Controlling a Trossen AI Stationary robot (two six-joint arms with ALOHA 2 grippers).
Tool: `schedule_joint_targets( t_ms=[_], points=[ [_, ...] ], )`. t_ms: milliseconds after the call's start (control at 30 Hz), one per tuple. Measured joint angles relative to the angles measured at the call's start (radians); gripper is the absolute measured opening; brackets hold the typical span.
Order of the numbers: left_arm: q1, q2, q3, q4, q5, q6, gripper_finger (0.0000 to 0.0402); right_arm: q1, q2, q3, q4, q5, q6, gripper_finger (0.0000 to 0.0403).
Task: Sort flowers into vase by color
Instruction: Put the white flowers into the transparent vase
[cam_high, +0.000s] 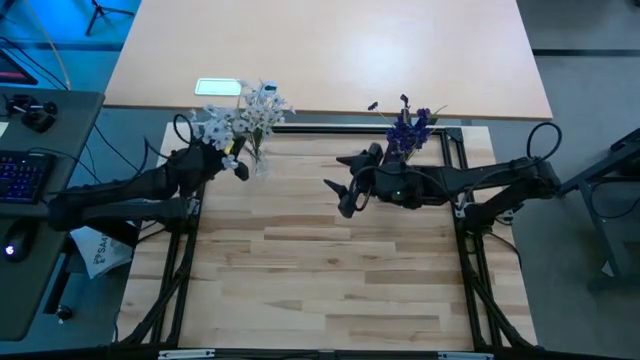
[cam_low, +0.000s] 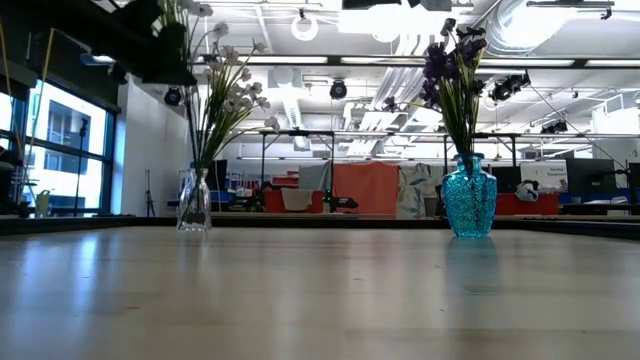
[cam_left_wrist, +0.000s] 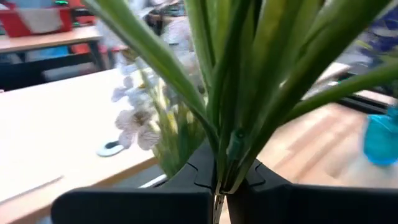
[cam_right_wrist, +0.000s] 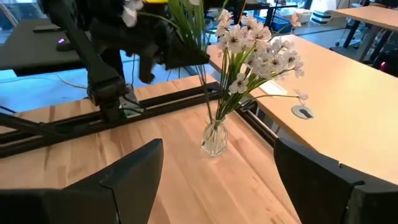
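Observation:
A clear glass vase (cam_high: 259, 163) (cam_low: 194, 201) (cam_right_wrist: 214, 138) stands near the table's far left and holds pale whitish-blue sprigs (cam_right_wrist: 256, 55) by their stems. A teal vase (cam_low: 469, 196) (cam_left_wrist: 380, 139) at the far right holds dark purple sprigs (cam_high: 406, 128) (cam_low: 447, 62). My left gripper (cam_high: 232, 160) (cam_low: 168, 52) (cam_left_wrist: 219, 194) hovers just left of the clear vase, above its mouth, shut on another pale sprig (cam_high: 214, 124). My right gripper (cam_high: 338, 190) (cam_right_wrist: 214, 180) is open and empty, hovering left of the teal vase and facing the clear vase. My left gripper pinches the pale sprig between its two fingers at the green stem (cam_left_wrist: 225, 167), right where the long leaves fan out. The sprig is lifted off the table, and its blooms (cam_left_wrist: 138, 124) spread beyond the fingers. Its lower stem (cam_low: 190, 120) hangs toward the clear vase; whether it is inside, I cannot tell.
Bare wooden table top (cam_high: 320, 280) fills the middle and near side. A black frame rail (cam_high: 330, 128) runs along the far edge, behind both vases. A second pale table (cam_high: 330, 50) lies beyond it. A keyboard (cam_high: 22, 178) sits off the table's left.

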Motion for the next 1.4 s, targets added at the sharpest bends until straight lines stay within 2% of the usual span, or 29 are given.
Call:
schedule_joint_targets(
  t_ms=[200,433,567,700,1033,1200,1300,1400],
  points=[
    [-0.003,-0.006,-0.031,0.157,-0.022,0.057,0.0000,0.003,0.000,0.000,0.000,-0.005,0.024,0.0300],
    [0.002,-0.028,0.000,0.100,-0.027,0.114,0.0000,0.003,0.000,0.000,-0.005,-0.001,0.043,0.0300],
    [0.025,-0.016,-0.002,0.006,-0.010,0.066,0.0000,0.002,0.000,-0.001,-0.005,0.000,0.047,0.0300],
    [0.050,0.020,-0.004,-0.004,0.000,0.046,0.0000,0.002,0.000,-0.001,-0.005,0.000,0.049,0.0300],
    [0.112,0.101,-0.004,-0.002,0.116,0.003,0.0002,0.002,0.000,-0.001,-0.005,0.001,0.077,0.0300],
    [0.131,0.123,-0.004,-0.072,0.130,-0.021,0.0027,0.002,0.000,-0.001,-0.005,0.001,0.074,0.0300],
    [0.138,0.123,-0.004,-0.124,0.132,-0.053,0.0059,0.002,0.000,-0.001,-0.005,0.001,0.074,0.0300],
    [0.137,0.123,0.001,-0.161,0.188,-0.052,0.0098,0.002,0.000,-0.001,-0.006,0.001,0.073,0.0300]
  ],
)
